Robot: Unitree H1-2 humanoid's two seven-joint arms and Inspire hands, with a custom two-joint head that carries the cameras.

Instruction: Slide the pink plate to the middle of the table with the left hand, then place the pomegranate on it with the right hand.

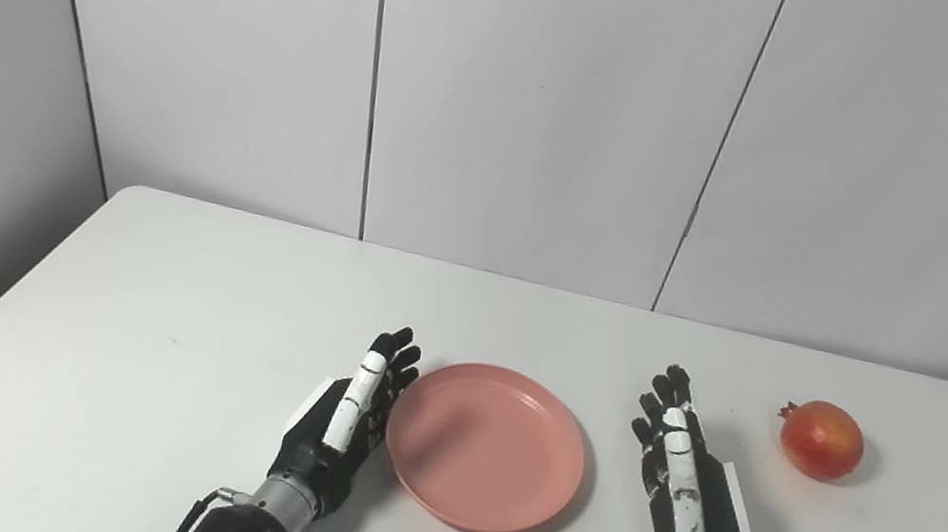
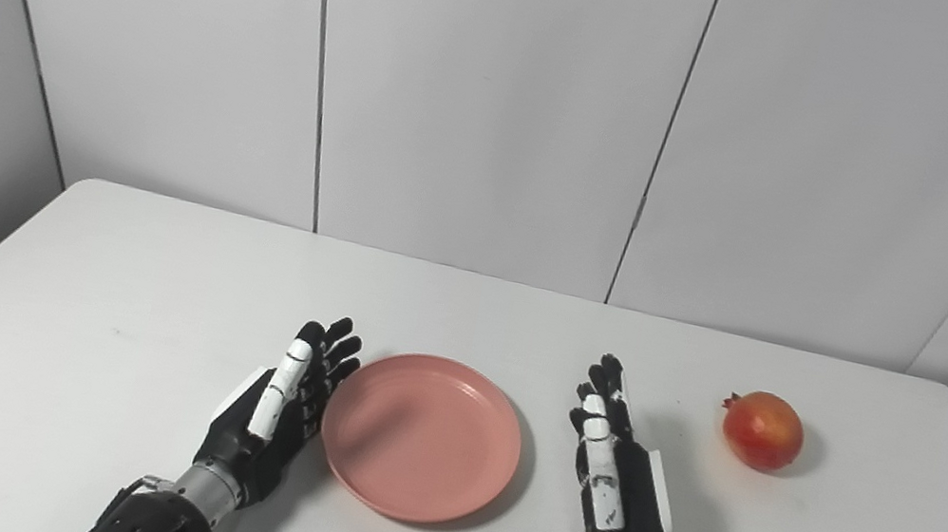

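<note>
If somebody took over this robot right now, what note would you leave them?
Left hand: open, against the left rim of the pink plate, holding nothing.
Right hand: open, empty, between plate and pomegranate.
Plate: near the table's middle, empty, so the slide looks done or nearly so.
Pomegranate: on the table, far right, untouched.
Left to do: right hand picks up the pomegranate and sets it on the plate.

Pink plate (image 1: 485, 447): smooth plastic by its look, with a soft satin sheen and faint concentric ridges inside the rim. Pomegranate (image 1: 821, 440): smooth, slightly glossy red-orange skin with a small highlight. Table (image 1: 137, 325): white, matt, smooth top. Left hand (image 1: 341, 427) and right hand (image 1: 686, 494): matt black casing with glossy white plastic inlays; bare brushed-metal cuffs at the wrists. Wall panels (image 1: 549, 105): flat, matt, pale grey.
</note>
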